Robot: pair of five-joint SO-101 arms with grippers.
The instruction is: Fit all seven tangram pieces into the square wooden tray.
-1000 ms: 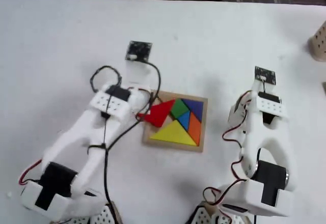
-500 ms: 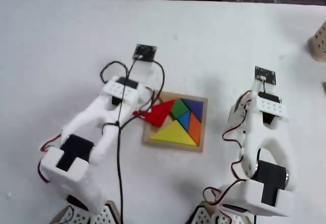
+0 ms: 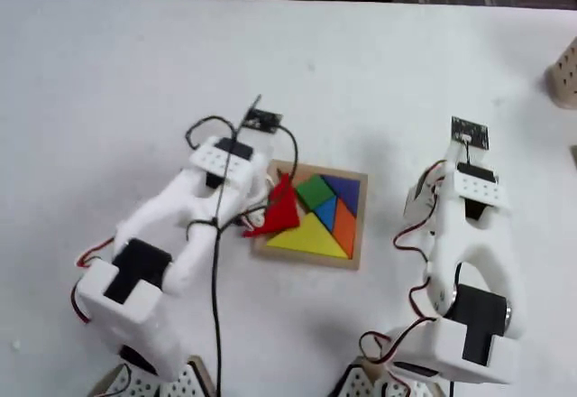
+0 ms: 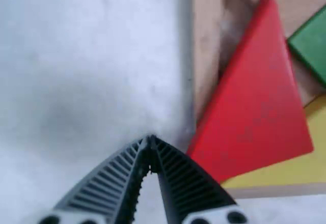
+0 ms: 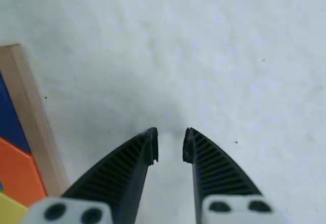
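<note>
The red triangle (image 3: 278,207) lay tilted across the wooden tray (image 3: 357,180) on the rim nearest the left arm. Its long edge crossed that rim at a slant and one corner overhung the worktop (image 3: 108,72), so it was not seated. The left pincer (image 4: 149,152), pressed together and empty, sat just outside the rim, with the piece lying trayward of it. The right pincer (image 5: 169,145), slightly spread, stood well apart beyond the tray's far side. Whether the left tips touched the triangle could not be told.
</note>
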